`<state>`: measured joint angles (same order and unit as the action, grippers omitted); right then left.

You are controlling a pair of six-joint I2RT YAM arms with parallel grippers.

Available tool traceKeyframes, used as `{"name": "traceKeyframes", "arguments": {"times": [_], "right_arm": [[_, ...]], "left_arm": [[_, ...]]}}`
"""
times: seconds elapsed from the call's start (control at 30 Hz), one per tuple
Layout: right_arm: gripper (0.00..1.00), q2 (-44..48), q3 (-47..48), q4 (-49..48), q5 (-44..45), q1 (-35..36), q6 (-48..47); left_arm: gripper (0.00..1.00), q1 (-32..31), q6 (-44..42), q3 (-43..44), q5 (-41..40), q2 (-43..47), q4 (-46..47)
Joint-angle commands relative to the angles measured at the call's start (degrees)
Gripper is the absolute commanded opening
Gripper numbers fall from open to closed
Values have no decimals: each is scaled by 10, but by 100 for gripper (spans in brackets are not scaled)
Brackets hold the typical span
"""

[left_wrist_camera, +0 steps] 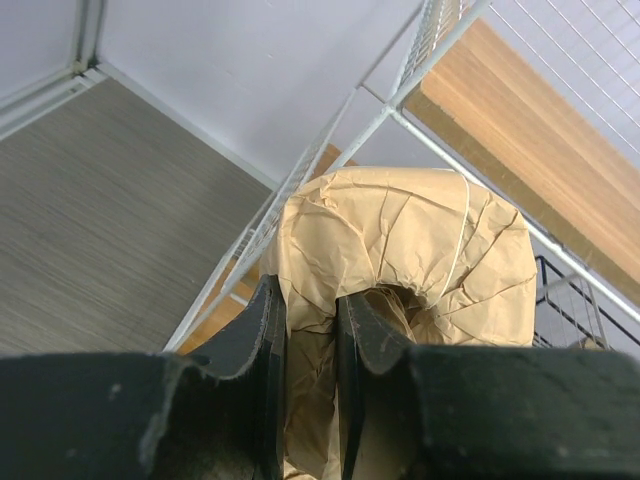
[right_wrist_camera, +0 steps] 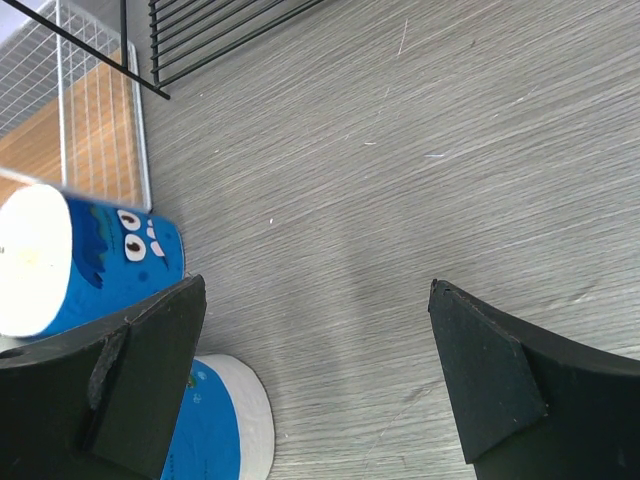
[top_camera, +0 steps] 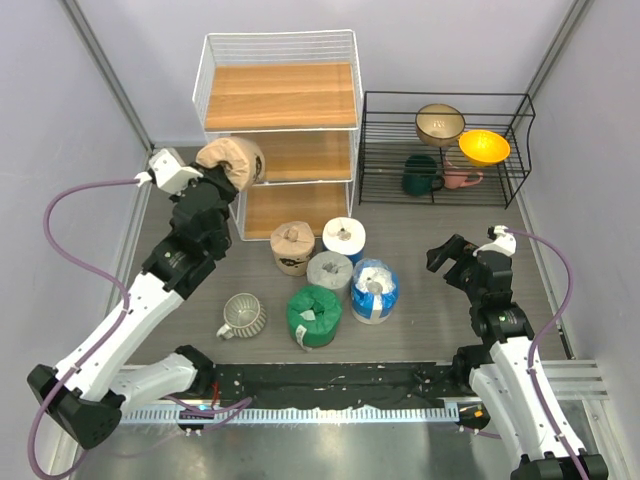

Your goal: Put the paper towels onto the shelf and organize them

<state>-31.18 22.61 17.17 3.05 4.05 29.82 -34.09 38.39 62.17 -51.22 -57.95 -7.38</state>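
1. Paper towels from above: clamping one tan roll (top_camera: 235,158) in the left gripper (top_camera: 222,176) at the left side of the shelf (top_camera: 280,95); showing five other rolls (top_camera: 329,270) clustered on the table (top_camera: 420,330) before it; holding the right gripper (top_camera: 448,252) spread apart near them.
2. Left wrist: pinching the tan roll's crinkled wrapper between both fingers (left_wrist_camera: 265,340), just outside the shelf's wire.
3. Right wrist: gaping wide over bare table, two blue rolls (right_wrist_camera: 110,260) standing at left.

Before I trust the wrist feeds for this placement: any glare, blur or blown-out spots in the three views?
Top view: sharp and evenly lit, but the orange bowl glares. Left wrist: tan roll crisp, left gripper dark and soft at close range. Right wrist: table sharp, right gripper near-black without detail, blue roll washed out at its white end.
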Motion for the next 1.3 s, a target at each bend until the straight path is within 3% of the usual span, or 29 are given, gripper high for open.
{"name": "traceKeyframes", "arguments": {"times": [0.0, 0.43, 0.87, 1.27], "right_arm": [[99, -3, 3, -26, -6, 2, -8], [99, -3, 3, -26, -8, 2, -10], [99, -1, 5, -24, -7, 3, -10], [99, -2, 6, -23, -6, 2, -8]], "left_arm": [[0, 45, -10, 5, -61, 32, 9], [1, 88, -25, 6, -39, 38, 2], [0, 84, 87, 6, 89, 4, 18], [0, -9, 87, 49, 37, -47, 18]]}}
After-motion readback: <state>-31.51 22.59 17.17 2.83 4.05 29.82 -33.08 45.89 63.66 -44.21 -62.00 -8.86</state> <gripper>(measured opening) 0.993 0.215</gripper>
